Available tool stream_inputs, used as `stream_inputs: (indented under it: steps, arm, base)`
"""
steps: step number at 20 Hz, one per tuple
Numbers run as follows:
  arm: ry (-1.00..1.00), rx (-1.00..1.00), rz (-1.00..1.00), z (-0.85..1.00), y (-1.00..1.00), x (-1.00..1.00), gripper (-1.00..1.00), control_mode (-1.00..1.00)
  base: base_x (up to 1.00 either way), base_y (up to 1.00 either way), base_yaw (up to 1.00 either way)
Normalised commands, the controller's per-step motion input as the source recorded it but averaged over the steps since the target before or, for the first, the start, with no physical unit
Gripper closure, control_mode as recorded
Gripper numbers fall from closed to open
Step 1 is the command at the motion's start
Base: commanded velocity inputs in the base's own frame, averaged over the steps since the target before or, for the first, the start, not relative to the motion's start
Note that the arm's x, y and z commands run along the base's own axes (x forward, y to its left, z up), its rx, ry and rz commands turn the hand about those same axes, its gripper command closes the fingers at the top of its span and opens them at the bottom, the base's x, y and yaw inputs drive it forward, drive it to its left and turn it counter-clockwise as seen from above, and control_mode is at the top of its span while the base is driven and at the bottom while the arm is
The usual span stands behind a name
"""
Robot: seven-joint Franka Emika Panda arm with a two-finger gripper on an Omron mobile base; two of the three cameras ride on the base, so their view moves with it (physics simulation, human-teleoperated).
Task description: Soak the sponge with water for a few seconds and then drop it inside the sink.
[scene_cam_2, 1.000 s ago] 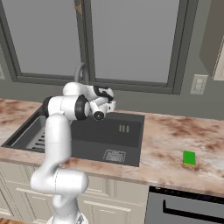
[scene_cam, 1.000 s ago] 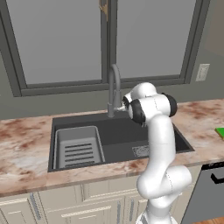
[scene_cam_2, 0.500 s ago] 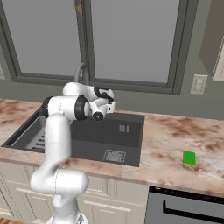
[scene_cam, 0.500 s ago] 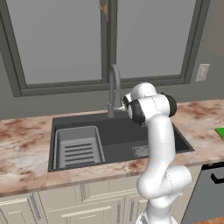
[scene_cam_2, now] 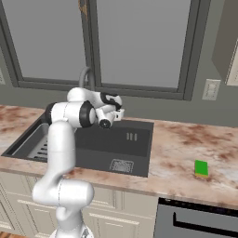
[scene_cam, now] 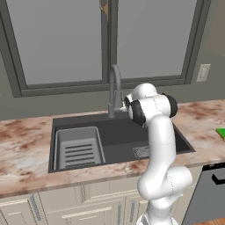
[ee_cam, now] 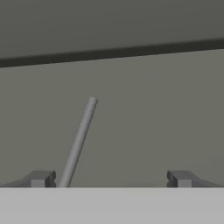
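While the white arm (scene_cam: 159, 149) is reaching forward over the dark sink (scene_cam: 118, 136), its claw (ee_cam: 109, 178) is standing wide with nothing between its tips, which are showing far apart in the hand view. In that view the claw is pointing at a plain grey wall (ee_cam: 144, 118) below a dark window ledge (ee_cam: 109, 51), and a thin grey rod (ee_cam: 78, 142), slanting, is rising just inside the left tip; whether it is touching that tip cannot be told. In the right base view the claw (scene_cam_2: 115, 115) is sitting at the far edge of the sink (scene_cam_2: 135, 144), just right of the tall curved tap (scene_cam_2: 86, 76). The sponge (scene_cam_2: 201, 168) is lying flat on the marbled bench (scene_cam_2: 186, 153) to the right of the sink, near the front edge and well apart from the claw; in the left base view it (scene_cam: 221, 133) is showing as a green patch at the right border. A lighter grey slotted rack (scene_cam: 79, 147) is sitting in the left part of the sink, and a square drain grate (scene_cam_2: 120, 165) is lying in the basin floor near its front right.
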Motion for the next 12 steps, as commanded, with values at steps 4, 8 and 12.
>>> stream_inputs:
  steps: [4, 8, 12]
  arm:
    - [0.0, 0.02, -0.01, -0.24, -0.75, 0.0, -1.0, -1.0]
    - [0.0, 0.01, -0.02, -0.36, -0.75, 0.0, -1.0, -1.0]
    - [0.0, 0.01, -0.03, -0.45, -0.72, -0.05, -1.0, -1.0]
  base:
    - [0.0, 0.0, 0.0]
    - [0.0, 0.0, 0.0]
    - [0.0, 0.0, 0.0]
